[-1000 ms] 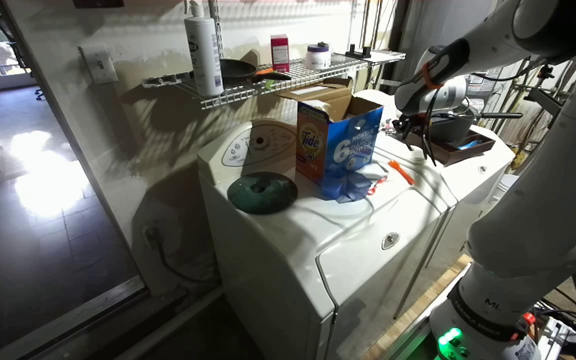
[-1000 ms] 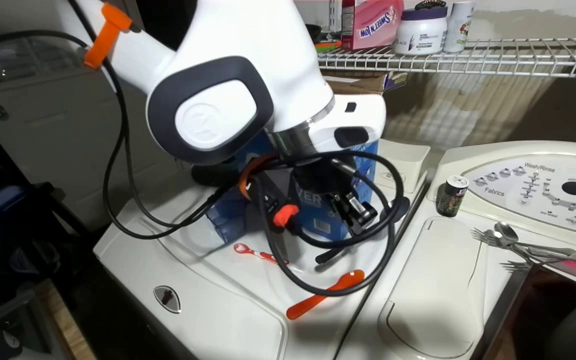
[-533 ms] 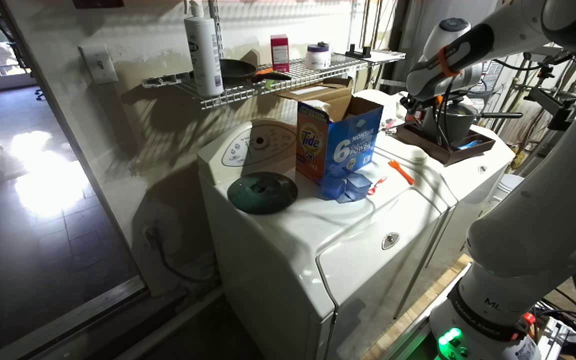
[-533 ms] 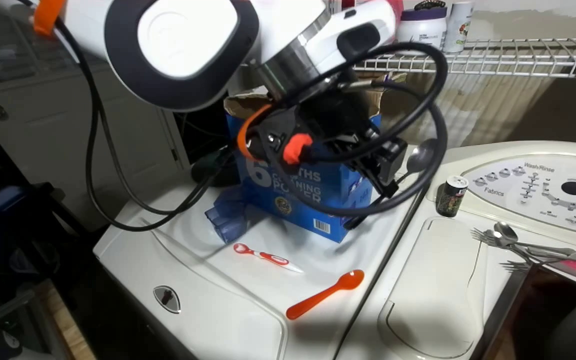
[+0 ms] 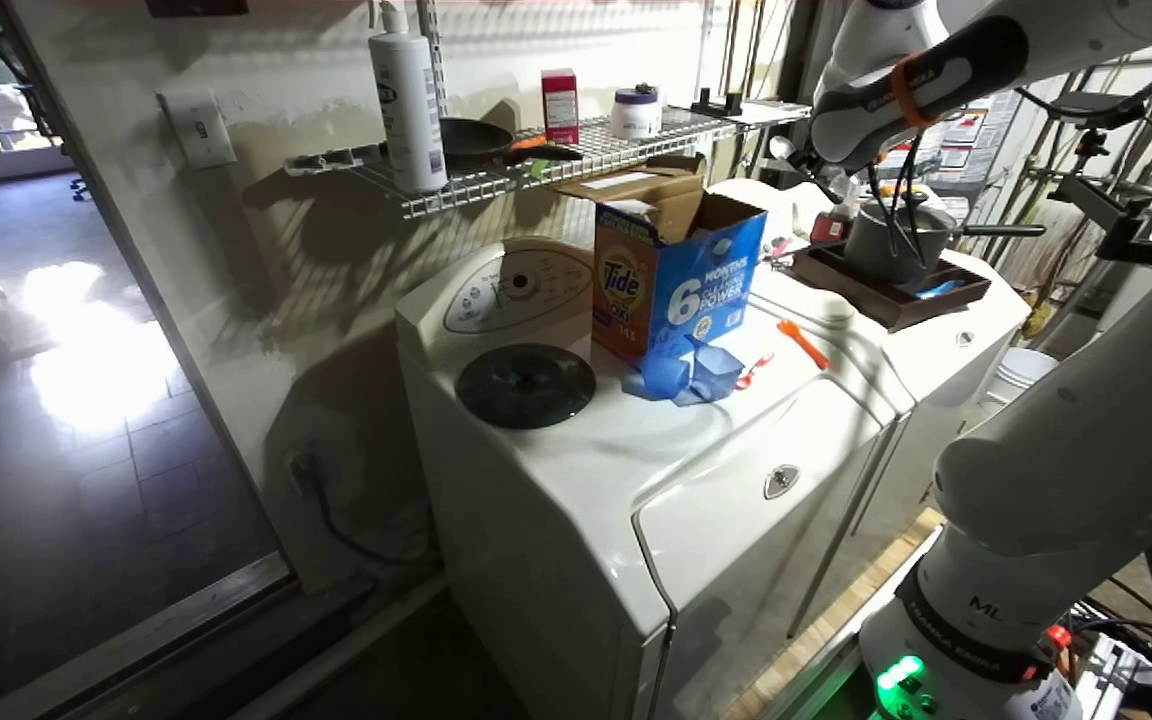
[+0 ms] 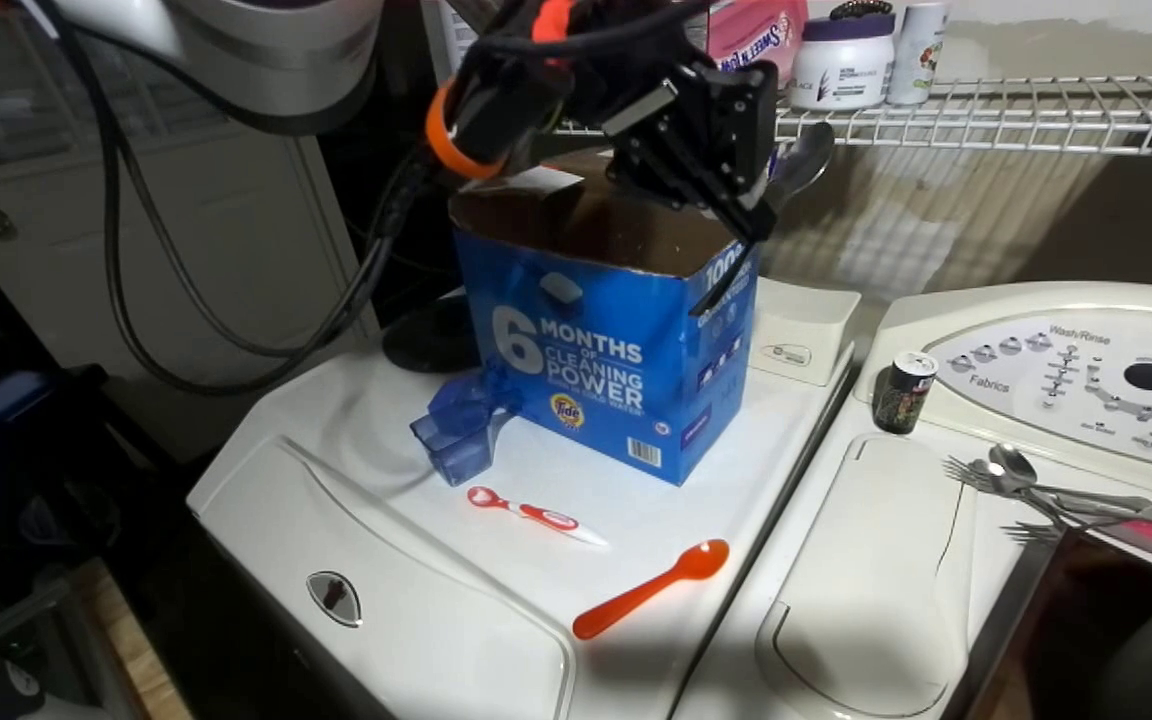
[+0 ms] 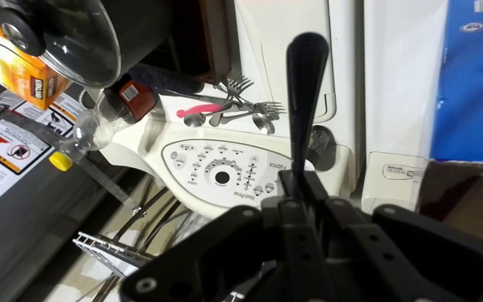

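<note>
My gripper (image 6: 756,222) is shut on a large spoon with a black handle (image 7: 305,79) and a grey metal bowl (image 6: 804,162). In the wrist view the handle stands up from between the fingertips (image 7: 302,184). The bowl also shows in an exterior view (image 5: 782,148). The gripper holds the spoon in the air, near the upper corner of an open blue and orange Tide box (image 6: 586,350). An orange spoon (image 6: 651,590), a red and white small spoon (image 6: 536,513) and a translucent blue container (image 6: 458,445) lie on the white appliance top in front of the box.
A dark round lid (image 5: 526,385) lies on the same appliance. The neighbouring appliance bears a small dark can (image 6: 903,393), several forks and spoons (image 6: 1026,480) and a brown tray (image 5: 896,310) with a lidded pot (image 5: 896,245). A wire shelf (image 6: 976,115) with jars and bottles hangs behind.
My gripper has risen with the black-handled spoon in it, from low beside the Tide box to about the height of its top. The arm has swung up, uncovering the box's front. Other objects stay put.
</note>
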Motion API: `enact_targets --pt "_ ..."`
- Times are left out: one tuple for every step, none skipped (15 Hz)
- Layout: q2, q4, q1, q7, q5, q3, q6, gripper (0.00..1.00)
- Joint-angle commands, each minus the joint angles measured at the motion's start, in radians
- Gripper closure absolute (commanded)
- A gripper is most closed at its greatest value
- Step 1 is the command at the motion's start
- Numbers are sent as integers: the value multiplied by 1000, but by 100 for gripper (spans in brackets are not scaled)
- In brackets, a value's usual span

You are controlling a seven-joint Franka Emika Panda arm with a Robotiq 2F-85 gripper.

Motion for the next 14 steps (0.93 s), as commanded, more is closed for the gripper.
enact_targets --pt "-8 2 -7 -9 6 15 -13 93" --pt "-13 2 -6 -11 6 18 -19 93" --pt "-13 2 -6 -13 6 18 -19 93" --pt "-13 1 -7 -14 6 17 -20 93" --pt "-13 1 -7 -14 6 17 -20 93" --pt "-13 1 -7 -15 6 17 -20 98" --pt "-28 7 -18 -44 -65 28 -49 98" --pt "-38 3 -14 -59 -74 25 -8 98" --pt "-48 5 -15 -76 -108 26 12 98" --pt "-59 4 -8 -111 -125 26 29 98" --pt "-71 -1 2 -143 -133 28 38 98" --pt "-79 2 8 -172 -143 32 50 98" --pt "-90 -2 21 -215 -139 35 57 98" --pt "-102 -11 34 -257 -132 38 64 98"
